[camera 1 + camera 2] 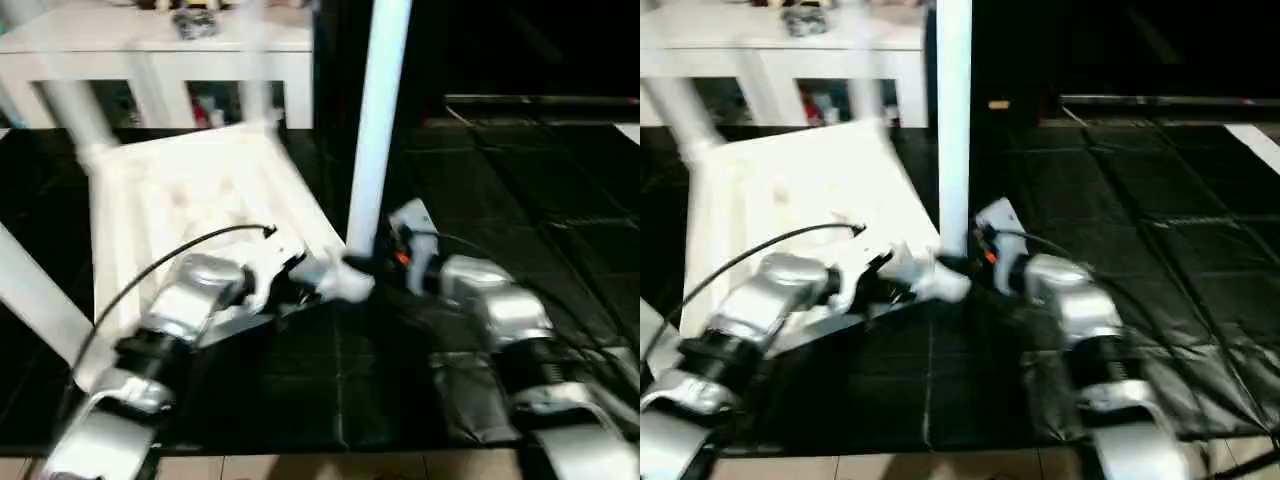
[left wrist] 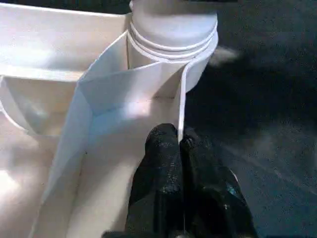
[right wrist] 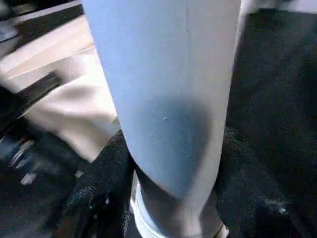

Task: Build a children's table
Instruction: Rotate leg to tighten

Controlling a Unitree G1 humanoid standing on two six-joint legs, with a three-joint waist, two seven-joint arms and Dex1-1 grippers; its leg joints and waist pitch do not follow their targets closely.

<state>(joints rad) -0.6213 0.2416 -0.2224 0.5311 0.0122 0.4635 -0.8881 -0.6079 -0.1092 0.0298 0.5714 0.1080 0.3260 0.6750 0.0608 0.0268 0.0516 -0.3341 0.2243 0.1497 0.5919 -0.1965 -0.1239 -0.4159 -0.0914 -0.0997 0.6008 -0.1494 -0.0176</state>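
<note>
Seating a leg into a corner socket looks like the step in hand. Nearest to the robot, the left tool (image 2: 179, 148) has its two black fingers pinched together on the thin rim wall of the upside-down table top (image 1: 200, 200), right by the near-right corner socket (image 2: 173, 44). So that arm is basically steadying the top on the black-covered work table (image 1: 480, 180).

Just right of it, the right tool (image 3: 173, 163) is clamped around the lower end of the upright leg (image 1: 378, 120), black fingers on both sides of the tube, with the leg's foot sitting at the ribbed collar of that socket.

Farther back, another leg (image 1: 75, 110) already stands up from the far-left corner, and one more (image 1: 30, 290) angles off at the left edge. Behind it all is a white cabinet (image 1: 150, 60).

Next move, I'd guess: keep the leg straight and push or twist it down until it's fully home. Can't tell how deep it sits right now.
</note>
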